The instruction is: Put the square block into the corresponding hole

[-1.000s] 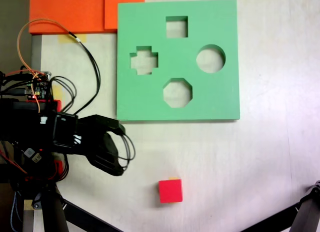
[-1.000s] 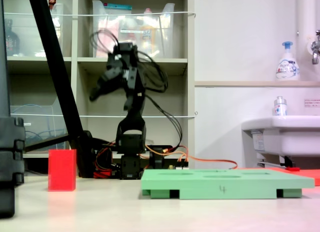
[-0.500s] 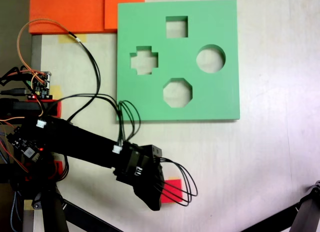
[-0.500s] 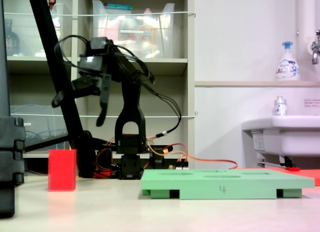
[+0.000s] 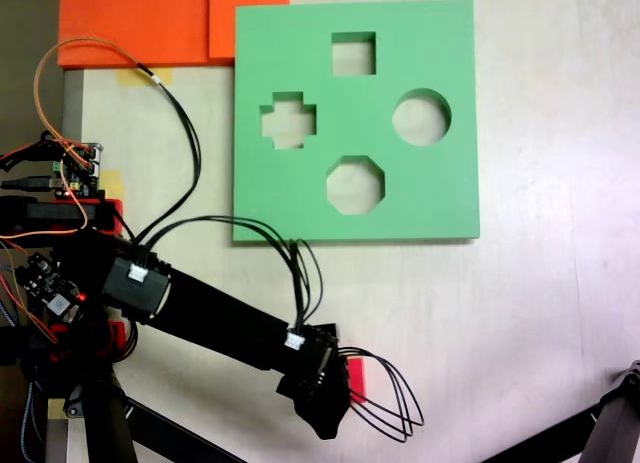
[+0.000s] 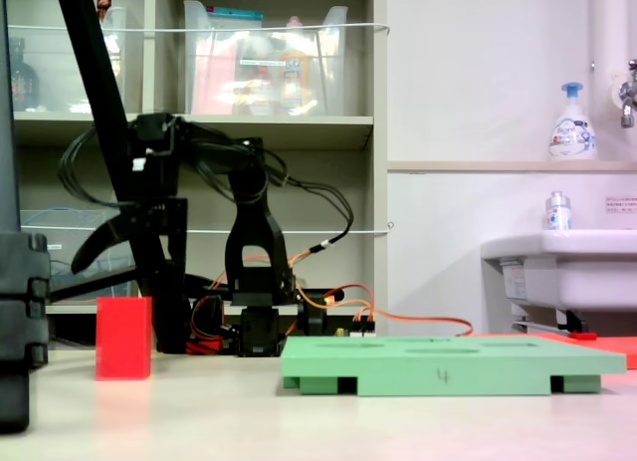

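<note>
The gripper [image 6: 119, 244] hangs just above the red block [image 6: 123, 338] with its jaws spread wide and empty, probably to come down around the block, which stands on the table [image 5: 540, 313] well apart from the square hole [image 5: 353, 54] in the green board [image 5: 440, 198].

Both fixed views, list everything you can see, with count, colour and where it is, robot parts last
square block: one, red, on the table left of the board in the side-on view; mostly hidden under the arm in the top-down view
foam board: one, green, upper middle of the table, with square hole, cross, round and octagonal cutouts, all empty
foam sheets: two, orange, overlapping, top left corner
table: one, whitish
soap bottle: one, white with blue pump, ledge above the sink
sink: one, white, right edge
shelving: one, pale, behind the arm
gripper: one, black, open, above the block
</note>
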`<action>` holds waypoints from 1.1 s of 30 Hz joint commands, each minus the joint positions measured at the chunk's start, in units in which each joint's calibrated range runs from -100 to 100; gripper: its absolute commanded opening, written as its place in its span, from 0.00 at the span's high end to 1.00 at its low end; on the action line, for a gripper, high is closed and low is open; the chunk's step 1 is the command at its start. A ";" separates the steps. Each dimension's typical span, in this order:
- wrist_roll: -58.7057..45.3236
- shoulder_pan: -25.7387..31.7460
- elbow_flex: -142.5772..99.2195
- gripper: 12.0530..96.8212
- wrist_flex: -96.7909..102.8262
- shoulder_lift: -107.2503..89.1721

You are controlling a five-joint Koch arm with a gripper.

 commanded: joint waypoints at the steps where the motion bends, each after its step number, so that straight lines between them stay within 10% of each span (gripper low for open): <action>1: -0.34 -0.24 3.34 0.27 -2.15 0.20; 18: -1.17 0.05 3.34 0.28 5.93 13.75; 24: -1.12 0.10 3.24 0.60 6.13 14.59; 33: -0.24 -0.05 2.94 0.69 4.01 16.40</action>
